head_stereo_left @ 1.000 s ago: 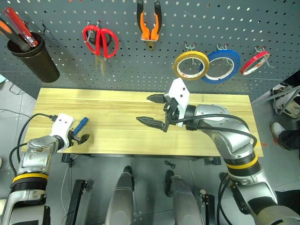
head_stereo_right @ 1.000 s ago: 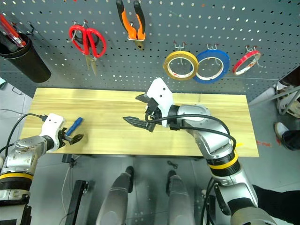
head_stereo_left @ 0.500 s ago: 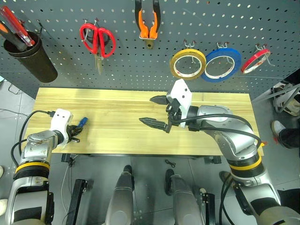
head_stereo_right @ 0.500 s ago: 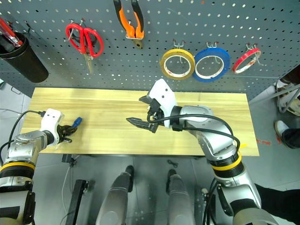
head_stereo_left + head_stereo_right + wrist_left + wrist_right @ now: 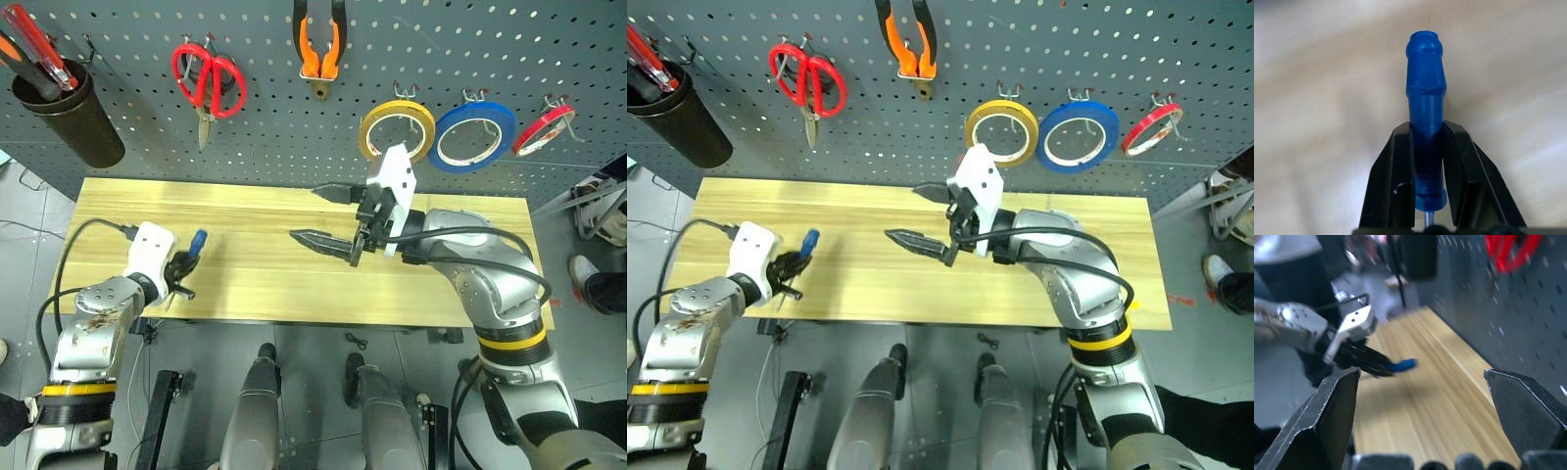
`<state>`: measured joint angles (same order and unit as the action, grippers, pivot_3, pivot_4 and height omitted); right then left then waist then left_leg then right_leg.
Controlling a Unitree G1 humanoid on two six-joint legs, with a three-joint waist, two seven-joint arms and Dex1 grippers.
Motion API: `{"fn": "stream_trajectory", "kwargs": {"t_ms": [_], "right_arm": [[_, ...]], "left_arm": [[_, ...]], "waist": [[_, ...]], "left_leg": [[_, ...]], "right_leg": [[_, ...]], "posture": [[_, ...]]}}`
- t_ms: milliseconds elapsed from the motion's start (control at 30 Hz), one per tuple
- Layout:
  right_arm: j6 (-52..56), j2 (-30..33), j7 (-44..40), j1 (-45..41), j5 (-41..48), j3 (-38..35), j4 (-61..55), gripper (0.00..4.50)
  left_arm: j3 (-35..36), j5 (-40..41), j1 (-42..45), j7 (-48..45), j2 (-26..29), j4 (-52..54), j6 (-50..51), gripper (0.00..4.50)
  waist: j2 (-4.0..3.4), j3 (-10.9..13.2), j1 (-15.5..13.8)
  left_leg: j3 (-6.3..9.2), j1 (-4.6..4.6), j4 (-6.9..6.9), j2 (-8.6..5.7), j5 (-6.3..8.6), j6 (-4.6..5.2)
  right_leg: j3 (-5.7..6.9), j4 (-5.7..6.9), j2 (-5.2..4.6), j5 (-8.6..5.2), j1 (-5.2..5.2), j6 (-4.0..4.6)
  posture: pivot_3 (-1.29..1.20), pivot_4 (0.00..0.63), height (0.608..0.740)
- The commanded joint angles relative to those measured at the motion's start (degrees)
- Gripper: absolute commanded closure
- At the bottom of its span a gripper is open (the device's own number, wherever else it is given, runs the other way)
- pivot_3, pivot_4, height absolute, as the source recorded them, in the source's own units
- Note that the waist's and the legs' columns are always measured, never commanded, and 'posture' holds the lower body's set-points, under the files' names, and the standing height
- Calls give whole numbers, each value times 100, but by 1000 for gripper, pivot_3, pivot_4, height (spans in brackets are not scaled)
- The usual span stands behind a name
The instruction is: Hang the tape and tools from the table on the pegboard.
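At the far left of the pegboard [image 5: 118,59] hangs a black cup [image 5: 67,119] with red and orange screwdrivers [image 5: 29,54] standing in it. Below it, over the left end of the tabletop [image 5: 255,211], the left hand [image 5: 182,272] is clamped on the blue screwdriver [image 5: 196,241]: in the left wrist view the two black fingers [image 5: 1393,181] press the handle from both sides near its shaft end, and a short bit of steel shaft shows between them at their base. The screwdriver's long axis runs along the hand, with the rounded handle end pointing out past the fingertips, away from the robot and toward the pegboard, tilted a little to the right; the handle is above the wood near the tabletop's front left edge. To the right on the pegboard hang the red scissors [image 5: 208,80], blades pointing down, and then the pliers [image 5: 317,44], orange handles up and nose down. Further right, the right hand [image 5: 331,217] hovers over the middle of the tabletop with its fingers spread wide and nothing between them, pointing leftward toward the screwdriver. Just above that hand the yellow tape [image 5: 397,131] hangs on its hook, touching the blue roll [image 5: 473,136] beside it, with the small red roll [image 5: 545,124] at the far right.
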<state>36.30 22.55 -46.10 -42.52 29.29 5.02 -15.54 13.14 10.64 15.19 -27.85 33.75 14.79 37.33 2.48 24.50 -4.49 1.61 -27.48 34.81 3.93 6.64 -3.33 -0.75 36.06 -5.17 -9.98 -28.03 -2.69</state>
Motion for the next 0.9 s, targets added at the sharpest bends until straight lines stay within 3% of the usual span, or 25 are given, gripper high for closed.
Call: {"fn": "stream_trajectory", "kwargs": {"t_ms": [33,133,367,567,900], "right_arm": [[-97,-85,-149,-337,590,-502,-111,0],[-115,-189,-141,-695,810,-678,45,0],[-360,-491,19,-1449,849,-857,654,0],[-635,-702,142,-1742,743,-822,880,0],[-669,-611,377,-1703,523,-798,861,0]], "left_arm": [[135,-177,-188,761,-250,1641,409,4167],[78,-520,320,1364,-369,2194,489,4167],[-42,-1492,2221,2287,-53,1630,-45,4167],[-162,-1767,3718,2526,181,-85,-1274,4167],[-139,-1780,4674,3055,-22,-2600,-3152,4167]], "waist": [[10,-34,-21],[21,-116,-54],[49,-284,-194],[58,-439,-287],[62,-531,-262]], "left_leg": [[0,-1,2,0,-1,-1],[-3,1,-1,0,-2,-3],[-2,-3,-2,-1,-30,-20],[0,-6,-9,1,-30,-20],[0,9,-5,0,-30,-20]], "right_leg": [[0,-4,0,5,1,-4],[-2,-12,4,14,2,-5],[0,-42,9,56,12,-6],[10,-76,12,76,22,1],[14,-93,11,102,57,23]], "posture": [[280,314,737],[295,292,737],[315,231,737],[299,212,737],[239,204,737]]}}
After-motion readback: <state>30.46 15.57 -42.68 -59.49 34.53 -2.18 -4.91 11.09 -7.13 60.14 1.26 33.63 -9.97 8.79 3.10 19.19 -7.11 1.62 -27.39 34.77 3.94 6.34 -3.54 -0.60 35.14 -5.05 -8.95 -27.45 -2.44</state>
